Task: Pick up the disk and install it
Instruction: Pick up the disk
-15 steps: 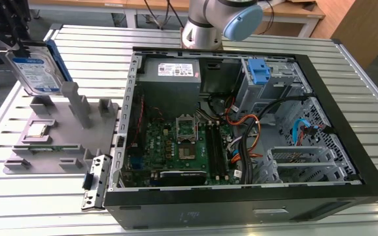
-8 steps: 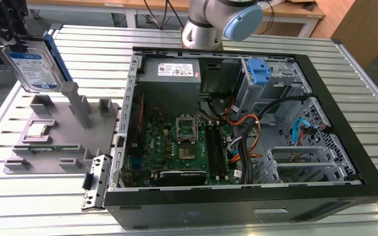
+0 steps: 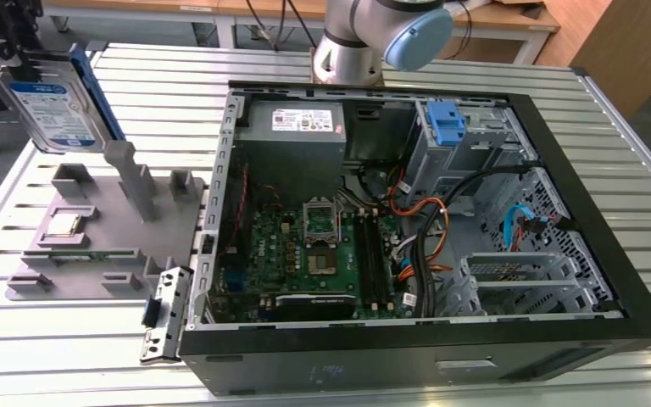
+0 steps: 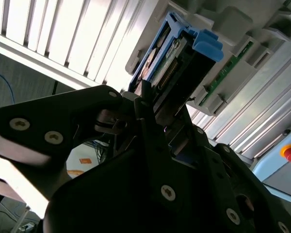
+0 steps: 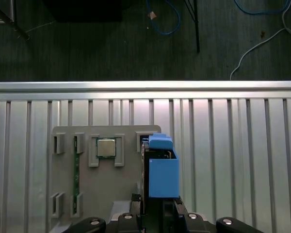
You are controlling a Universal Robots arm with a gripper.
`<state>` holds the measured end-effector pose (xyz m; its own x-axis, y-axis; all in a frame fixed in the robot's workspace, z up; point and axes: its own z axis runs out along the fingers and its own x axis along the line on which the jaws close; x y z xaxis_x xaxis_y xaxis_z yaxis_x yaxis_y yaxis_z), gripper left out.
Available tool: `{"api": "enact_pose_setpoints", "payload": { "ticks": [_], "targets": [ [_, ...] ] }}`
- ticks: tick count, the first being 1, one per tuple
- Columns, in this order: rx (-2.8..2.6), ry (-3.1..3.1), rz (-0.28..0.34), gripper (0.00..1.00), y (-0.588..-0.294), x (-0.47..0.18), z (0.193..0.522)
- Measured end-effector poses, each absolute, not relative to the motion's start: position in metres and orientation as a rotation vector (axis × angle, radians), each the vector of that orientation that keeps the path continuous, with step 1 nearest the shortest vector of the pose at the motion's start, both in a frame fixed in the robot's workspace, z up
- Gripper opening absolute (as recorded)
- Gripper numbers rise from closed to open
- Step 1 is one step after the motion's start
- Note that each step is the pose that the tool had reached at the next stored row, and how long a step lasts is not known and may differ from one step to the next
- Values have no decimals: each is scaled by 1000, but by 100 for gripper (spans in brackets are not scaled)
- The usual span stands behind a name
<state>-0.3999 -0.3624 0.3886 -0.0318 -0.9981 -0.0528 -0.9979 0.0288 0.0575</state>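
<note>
silver disk [image 3: 48, 106], blue-and-white label, blue rails; grey fixture [image 3: 88, 242]; ribbed silver table [image 3: 648, 136]; gripper [image 4: 148, 104] seemingly black.

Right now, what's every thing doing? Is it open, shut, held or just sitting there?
gripper, shut on the disk.
disk, upright, held above the grey holder.
grey holder, lying flat, chip sitting in it.
computer case, lying on its side, open.
blue latch, lying flat on top of the drive bay inside the case.

In the second wrist view the end effector [image 4: 157, 109] hides part of the disk [image 4: 166, 62].
</note>
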Motion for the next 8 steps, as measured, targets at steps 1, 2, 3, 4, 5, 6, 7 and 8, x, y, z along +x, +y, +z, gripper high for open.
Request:
{"api": "enact_pose_setpoints", "payload": {
  "ticks": [1,2,3,4,5,6,7,8],
  "targets": [
    [2184,-2252,-123,35,-362,-400,389],
    [2184,-2252,-123,35,-362,-400,390],
    [2184,-2252,-123,35,-362,-400,391],
    [2183,-2252,-123,35,-362,-400,393],
    [2183,-2252,-123,35,-362,-400,394],
    [2183,-2253,-123,35,-362,-400,395],
    [2183,-2253,-123,35,-362,-400,396],
    [2183,-2253,-123,35,-362,-400,396]
  ]
}}
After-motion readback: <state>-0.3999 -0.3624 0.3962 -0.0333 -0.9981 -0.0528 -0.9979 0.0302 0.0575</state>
